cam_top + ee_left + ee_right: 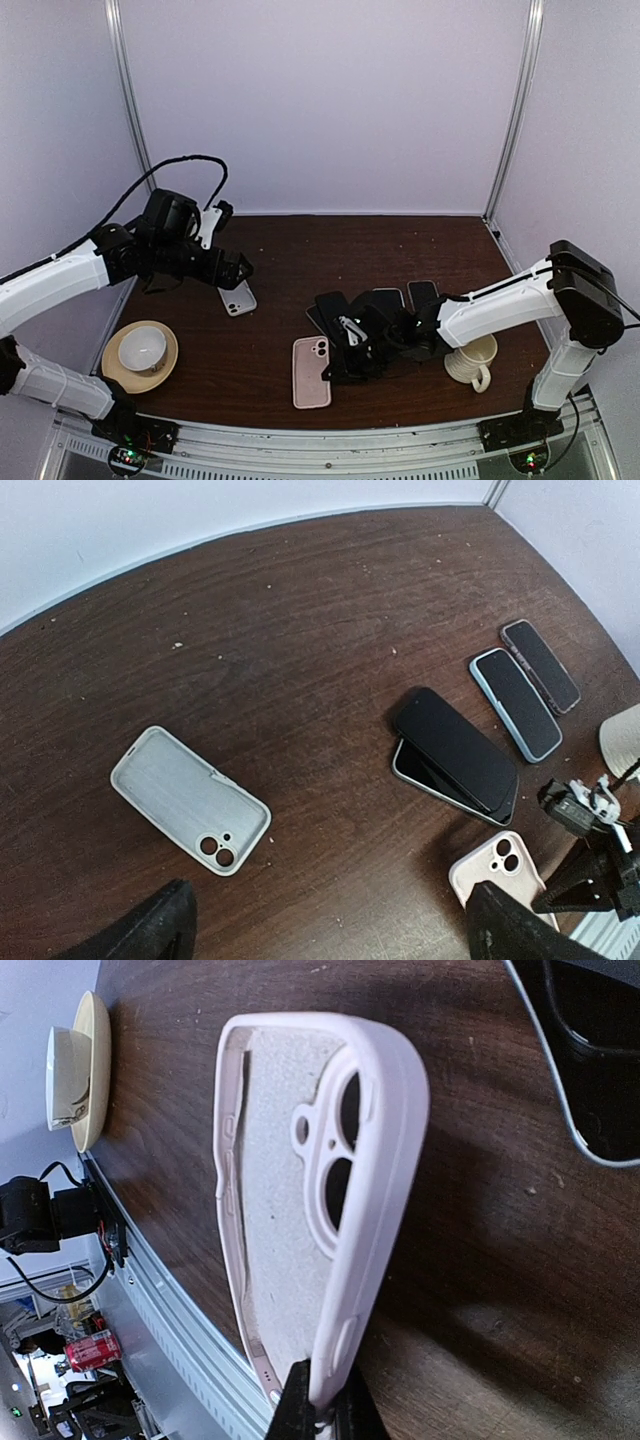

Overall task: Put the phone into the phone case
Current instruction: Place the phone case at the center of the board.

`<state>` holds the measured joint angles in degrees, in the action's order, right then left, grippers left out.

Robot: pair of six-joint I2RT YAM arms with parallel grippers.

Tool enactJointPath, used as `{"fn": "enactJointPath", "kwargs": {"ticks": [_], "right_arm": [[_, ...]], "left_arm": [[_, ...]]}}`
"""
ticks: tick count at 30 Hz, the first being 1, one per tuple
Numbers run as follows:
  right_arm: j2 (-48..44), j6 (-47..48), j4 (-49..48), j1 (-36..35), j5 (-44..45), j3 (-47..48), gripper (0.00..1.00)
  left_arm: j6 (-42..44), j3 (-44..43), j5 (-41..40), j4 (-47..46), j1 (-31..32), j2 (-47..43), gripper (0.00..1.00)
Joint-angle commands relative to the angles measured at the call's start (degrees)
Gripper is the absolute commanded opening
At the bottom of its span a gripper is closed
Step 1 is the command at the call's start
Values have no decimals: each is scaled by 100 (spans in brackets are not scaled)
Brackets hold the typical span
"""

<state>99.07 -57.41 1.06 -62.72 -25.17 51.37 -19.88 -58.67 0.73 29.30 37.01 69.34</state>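
The pink case is held just above the brown surface near the front edge, between my two arms, its camera cut-out at the far end. My right claw is pressed together on the wall of that case: in the right wrist view the thin pink rim sits between my two dark fingertips, and the pale lining of the open side faces the camera. Just behind it, partly under my right claw, are the stacked dark phones, one lying skewed on the other, screens up. Farther right lie two more phones side by side, a blue-edged phone and a dark-edged phone, close together but apart from the stack. No phone is in either case. Well to the left, a grey case rests alone, open side up, camera holes at its near corner. My left claw hangs above it, fingers spread wide and pinching nothing. A cream mug stands beside my right forearm, and a white cup sits on a tan saucer at the front left corner.
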Motion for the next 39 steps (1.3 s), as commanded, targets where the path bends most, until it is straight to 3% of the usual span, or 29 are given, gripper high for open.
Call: {"fn": "enactJointPath", "kwargs": {"ticks": [1,22,29,39], "right_arm": [[-129,-48,142,-29,114,-110,0],[-249,362,1569,58,-254,-1,0],[-368,162,1484,58,-259,-179,0],[-246,227,1858,66,-44,-72,22]], "left_arm": [[33,129,270,38,-28,-427,97],[186,357,302,-73,-28,-925,98],[186,366,307,-81,-28,-925,97],[186,365,366,-82,-53,-922,97]]}}
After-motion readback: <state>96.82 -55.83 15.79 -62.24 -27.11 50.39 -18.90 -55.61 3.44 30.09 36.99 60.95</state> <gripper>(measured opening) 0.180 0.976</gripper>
